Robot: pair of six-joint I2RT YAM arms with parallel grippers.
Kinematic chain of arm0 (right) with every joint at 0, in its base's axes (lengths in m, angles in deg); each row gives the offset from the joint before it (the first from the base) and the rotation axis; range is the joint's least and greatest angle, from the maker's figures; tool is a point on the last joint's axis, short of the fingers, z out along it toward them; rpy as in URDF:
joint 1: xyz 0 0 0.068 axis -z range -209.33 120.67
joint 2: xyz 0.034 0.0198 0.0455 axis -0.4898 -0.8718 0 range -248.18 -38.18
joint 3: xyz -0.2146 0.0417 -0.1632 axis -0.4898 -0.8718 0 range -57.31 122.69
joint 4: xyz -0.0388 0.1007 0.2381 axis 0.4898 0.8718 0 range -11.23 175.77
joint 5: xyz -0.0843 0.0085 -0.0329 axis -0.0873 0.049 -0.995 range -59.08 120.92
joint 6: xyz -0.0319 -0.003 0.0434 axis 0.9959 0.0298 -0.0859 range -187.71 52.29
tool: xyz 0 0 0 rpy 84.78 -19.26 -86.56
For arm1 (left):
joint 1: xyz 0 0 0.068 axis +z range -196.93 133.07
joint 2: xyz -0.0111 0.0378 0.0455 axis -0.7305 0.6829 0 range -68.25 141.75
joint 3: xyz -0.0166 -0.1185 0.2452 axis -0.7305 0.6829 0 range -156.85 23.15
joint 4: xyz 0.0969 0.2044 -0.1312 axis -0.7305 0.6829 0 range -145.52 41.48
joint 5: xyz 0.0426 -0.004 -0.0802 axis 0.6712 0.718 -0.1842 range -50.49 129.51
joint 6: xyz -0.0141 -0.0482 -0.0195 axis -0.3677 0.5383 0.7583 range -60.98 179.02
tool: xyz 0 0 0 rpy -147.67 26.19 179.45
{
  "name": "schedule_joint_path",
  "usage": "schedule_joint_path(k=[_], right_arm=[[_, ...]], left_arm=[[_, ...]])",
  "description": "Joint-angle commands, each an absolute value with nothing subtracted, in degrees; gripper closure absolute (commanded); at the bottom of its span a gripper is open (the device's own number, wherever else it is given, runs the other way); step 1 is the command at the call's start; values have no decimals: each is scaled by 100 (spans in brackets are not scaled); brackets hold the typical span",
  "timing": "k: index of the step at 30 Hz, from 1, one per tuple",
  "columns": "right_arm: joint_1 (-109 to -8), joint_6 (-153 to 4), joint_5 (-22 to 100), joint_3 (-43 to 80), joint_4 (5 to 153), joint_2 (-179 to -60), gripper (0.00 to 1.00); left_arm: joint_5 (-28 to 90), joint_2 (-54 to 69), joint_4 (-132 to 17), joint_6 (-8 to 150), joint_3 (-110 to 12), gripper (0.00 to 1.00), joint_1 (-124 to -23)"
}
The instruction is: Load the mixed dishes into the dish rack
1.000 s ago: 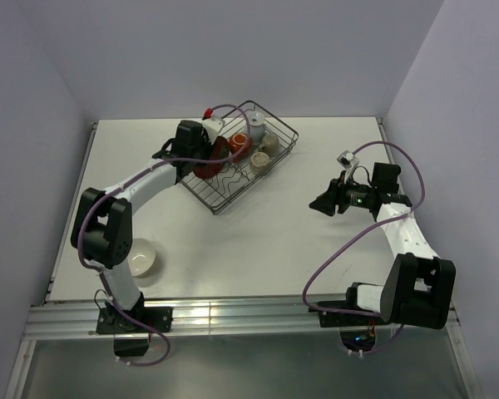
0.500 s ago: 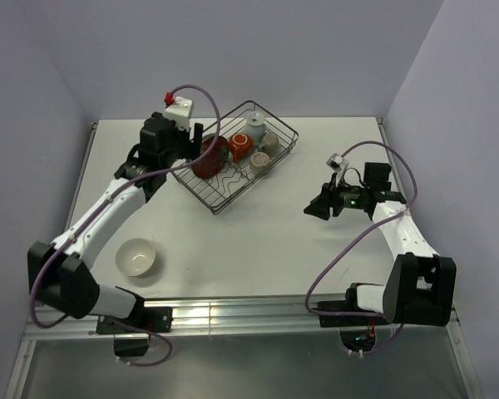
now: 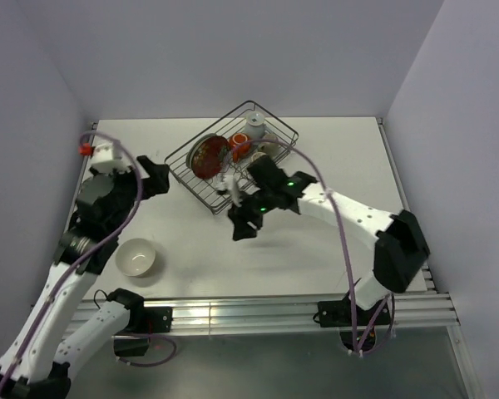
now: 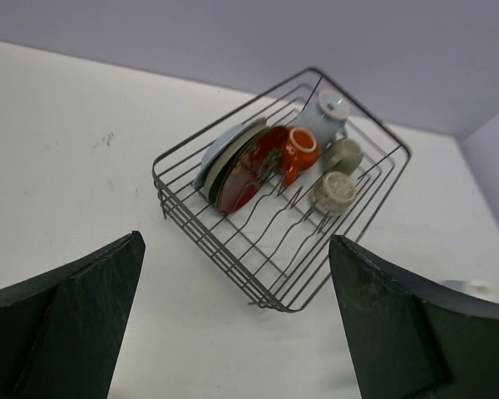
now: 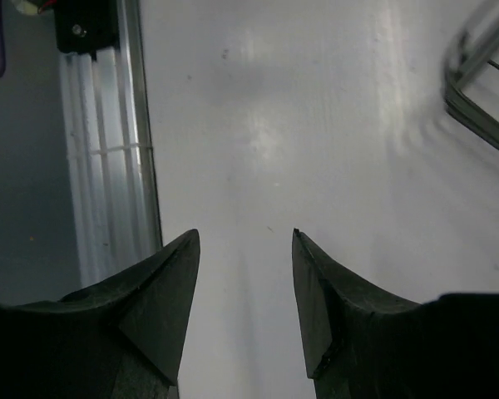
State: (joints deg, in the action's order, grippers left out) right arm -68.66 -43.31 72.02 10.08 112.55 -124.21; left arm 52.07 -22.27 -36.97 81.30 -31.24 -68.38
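White bench [image 3: 333, 158]: round cream ceramic bowl [image 3: 136, 257] unracked.
Claws: left claw [image 4: 235, 241] wide, right claw [image 5: 244, 234] narrower, both empty.
Bowl: rim to be pinched.

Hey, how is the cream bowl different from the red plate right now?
The bowl sits mouth up on the table; the red plate stands on edge in the rack. The bowl is plain cream and deep; the red plate is patterned and flat. The bowl sits alone; the red plate stands beside other plates. Both are round dishes.
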Motion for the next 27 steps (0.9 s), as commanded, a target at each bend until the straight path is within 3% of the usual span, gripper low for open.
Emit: schedule_joint_path(k=[1,8,13,27], right_arm=[[-7877,-5581,6222,2043,11191,-13209,44],[-8988,-8225,5159,3417,10577,-14653,38],[-9296,-9222,4166,4557,10706,-15655,32],[-9648,-10391,4392,5466,10259,-16877,30]], left_arm=[[5542,-3138,-3399,8907,-3012,1,-6828],[5630,-4038,-2433,9110,-3274,1,-6829],[5727,-4564,-1975,9162,-3319,1,-6829],[5779,-5234,-1501,9426,-3345,1,-6829]])
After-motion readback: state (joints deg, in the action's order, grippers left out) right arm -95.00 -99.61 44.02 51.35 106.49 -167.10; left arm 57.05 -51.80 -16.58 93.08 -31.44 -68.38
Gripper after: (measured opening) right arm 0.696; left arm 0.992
